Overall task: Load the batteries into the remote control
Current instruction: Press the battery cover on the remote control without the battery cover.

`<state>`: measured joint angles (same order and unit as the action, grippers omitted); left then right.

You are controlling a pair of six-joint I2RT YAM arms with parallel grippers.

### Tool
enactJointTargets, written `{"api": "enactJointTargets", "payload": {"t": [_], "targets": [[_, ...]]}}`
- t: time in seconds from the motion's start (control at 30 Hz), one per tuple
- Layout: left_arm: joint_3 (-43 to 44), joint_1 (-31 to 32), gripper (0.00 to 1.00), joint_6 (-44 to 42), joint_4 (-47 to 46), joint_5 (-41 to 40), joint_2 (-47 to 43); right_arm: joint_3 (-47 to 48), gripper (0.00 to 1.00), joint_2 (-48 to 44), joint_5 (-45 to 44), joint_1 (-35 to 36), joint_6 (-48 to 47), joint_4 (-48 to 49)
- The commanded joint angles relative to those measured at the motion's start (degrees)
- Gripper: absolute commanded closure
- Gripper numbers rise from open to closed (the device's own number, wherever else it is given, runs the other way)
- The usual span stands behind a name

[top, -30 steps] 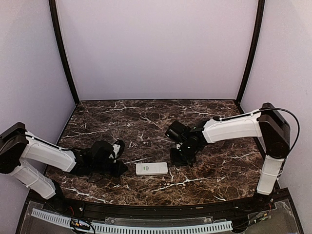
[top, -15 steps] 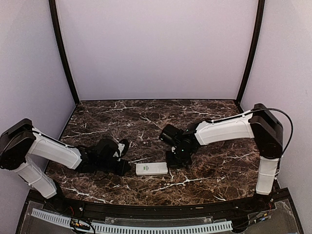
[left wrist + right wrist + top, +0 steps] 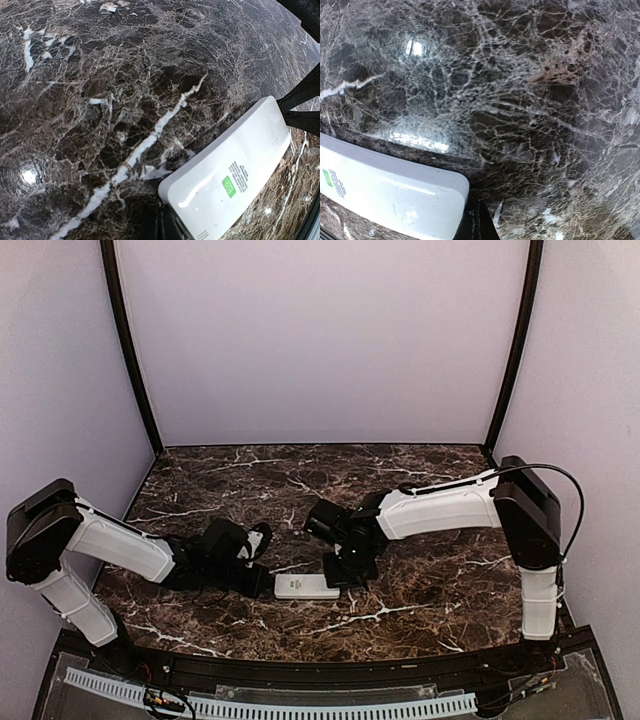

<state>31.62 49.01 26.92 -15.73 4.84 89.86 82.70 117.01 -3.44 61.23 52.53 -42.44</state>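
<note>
The white remote control lies flat on the dark marble table, back face up with a small green label. My left gripper is shut, its tips against the remote's left end; the left wrist view has the remote just right of the closed tips. My right gripper is shut too and rests at the remote's right end. In the right wrist view the remote lies left of the closed tips. No batteries are in view.
The marble table is walled by pale panels at the back and sides. A black rail runs along the near edge. Both arms lie low over the front half of the table.
The right arm has swung left and come down to the remote's right end. The left gripper has closed fully and slid right to the left end. The remote has shifted slightly left.
</note>
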Motion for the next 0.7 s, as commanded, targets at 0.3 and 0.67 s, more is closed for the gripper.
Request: {"api": "enactJointTargets", "payload": {"t": [0.3,0.67], "targets": [[-2.46,1.96,1.0,0.07,7.99,-8.11,-8.1,-10.0,0.96,-8.74,-1.86,-4.21,-2.83,1.85],[-3.11,1.88,0.25,-0.06,13.83,-21.95,-26.11,-3.61,0.19,-11.06,7.82,-0.88,-57.21,14.38]]}}
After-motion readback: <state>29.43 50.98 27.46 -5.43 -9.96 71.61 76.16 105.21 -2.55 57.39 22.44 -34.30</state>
